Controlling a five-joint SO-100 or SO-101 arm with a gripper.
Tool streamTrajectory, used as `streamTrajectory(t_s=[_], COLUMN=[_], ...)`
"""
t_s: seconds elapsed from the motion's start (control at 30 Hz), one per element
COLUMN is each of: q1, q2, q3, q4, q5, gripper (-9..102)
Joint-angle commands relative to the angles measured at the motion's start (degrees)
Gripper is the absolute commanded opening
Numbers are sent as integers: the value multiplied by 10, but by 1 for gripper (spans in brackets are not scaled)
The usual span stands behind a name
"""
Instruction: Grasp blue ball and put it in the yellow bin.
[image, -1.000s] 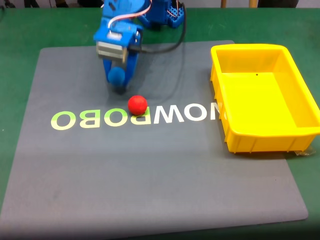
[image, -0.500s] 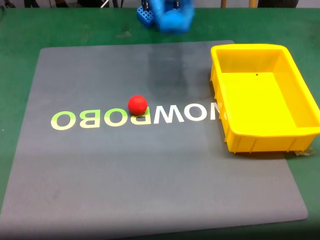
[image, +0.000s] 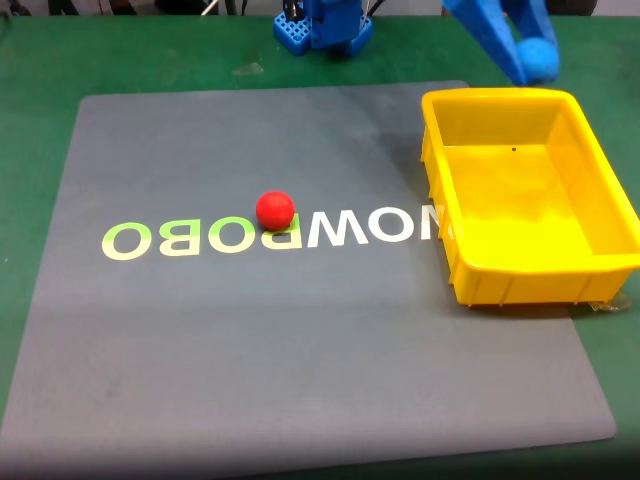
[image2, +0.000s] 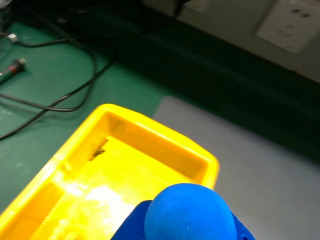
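Blue ball (image: 540, 58) is clamped in my tool (image: 528, 62), which has swung from the mat to above the yellow bin (image: 603, 160); release looks next

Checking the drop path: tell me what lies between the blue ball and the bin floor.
Nothing: in the wrist view the blue ball, held in the gripper, hangs over the yellow bin, with only air below.

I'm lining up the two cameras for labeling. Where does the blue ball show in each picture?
Fixed view: the blue ball sits top right, held in the pincer above the far rim of the yellow bin.
Wrist view: bottom center, in front of the bin.
Shared landmark: the yellow bin.
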Motion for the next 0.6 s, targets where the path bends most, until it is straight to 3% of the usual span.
streamTrajectory(t_s=[0.0,0.2,0.37,0.57], q1=[-24,-31,-21,-12], q2=[-10,-36,-41,-34], q3=[-47,-53,-53,-53], q4=[-5,-7,2,2], q5=[4,2,-1,5], gripper=[0,3,25,34])
